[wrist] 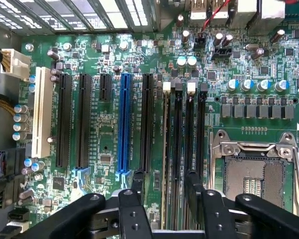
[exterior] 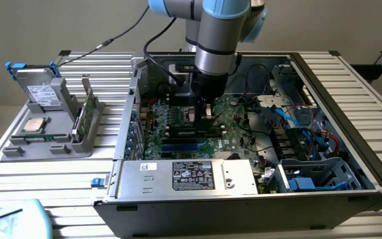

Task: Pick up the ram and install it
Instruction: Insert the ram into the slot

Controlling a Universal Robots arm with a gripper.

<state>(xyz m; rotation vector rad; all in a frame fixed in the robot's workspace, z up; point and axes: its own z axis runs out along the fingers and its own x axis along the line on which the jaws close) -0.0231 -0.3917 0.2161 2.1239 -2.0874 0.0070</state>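
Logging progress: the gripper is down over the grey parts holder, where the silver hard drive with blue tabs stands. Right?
Not quite. In the exterior view the gripper is down inside the open black computer case, over the green motherboard, not the grey parts holder. The silver hard drive with blue tabs does stand there.

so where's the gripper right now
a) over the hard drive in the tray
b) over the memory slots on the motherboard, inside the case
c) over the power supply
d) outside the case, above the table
b: the gripper hangs inside the case, fingers apart either side of the memory slots on the motherboard.
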